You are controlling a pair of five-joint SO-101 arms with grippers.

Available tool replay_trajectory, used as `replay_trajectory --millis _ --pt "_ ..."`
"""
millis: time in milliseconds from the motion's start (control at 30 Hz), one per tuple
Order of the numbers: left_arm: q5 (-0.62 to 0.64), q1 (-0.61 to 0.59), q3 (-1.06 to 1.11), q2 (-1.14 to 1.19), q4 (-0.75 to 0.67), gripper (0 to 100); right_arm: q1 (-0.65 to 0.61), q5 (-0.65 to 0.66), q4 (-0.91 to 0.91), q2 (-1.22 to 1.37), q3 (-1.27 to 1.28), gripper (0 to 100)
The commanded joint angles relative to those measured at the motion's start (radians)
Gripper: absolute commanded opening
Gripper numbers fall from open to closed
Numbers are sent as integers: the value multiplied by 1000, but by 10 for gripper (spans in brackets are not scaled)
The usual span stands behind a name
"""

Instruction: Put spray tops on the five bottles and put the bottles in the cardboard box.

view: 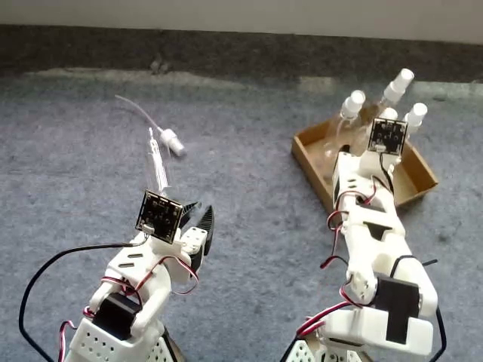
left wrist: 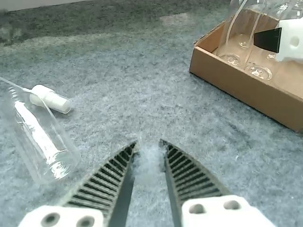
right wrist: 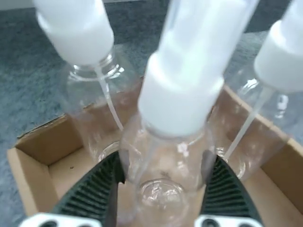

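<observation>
The right hand (right wrist: 163,172), clamped on a capped bottle (right wrist: 165,142) standing in the cardboard box (right wrist: 33,161) close among its neighbours (right wrist: 90,99), could topple them if it withdraws crookedly, while the left hand (left wrist: 149,144), slightly apart, hangs near the uncapped fifth bottle (left wrist: 40,137) and spray top (left wrist: 49,99) lying on the surface (left wrist: 142,71).

Grey, fuzzy surface (view: 249,136) spreads across centre and lower frame. Dark strip (view: 226,49) along upper edge. Pale band (view: 302,13) above it, at very top.

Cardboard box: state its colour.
The cardboard box is plain brown, best seen in the left wrist view.
</observation>
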Motion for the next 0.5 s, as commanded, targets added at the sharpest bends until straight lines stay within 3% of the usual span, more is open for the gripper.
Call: replay_trajectory --millis 0,467 --pt "-11 -16 -7 -13 -2 46 -8 -9 -13 21 -48 123" --pt "-11 -16 -7 -13 -2 46 -4 -2 -13 18 -41 127"
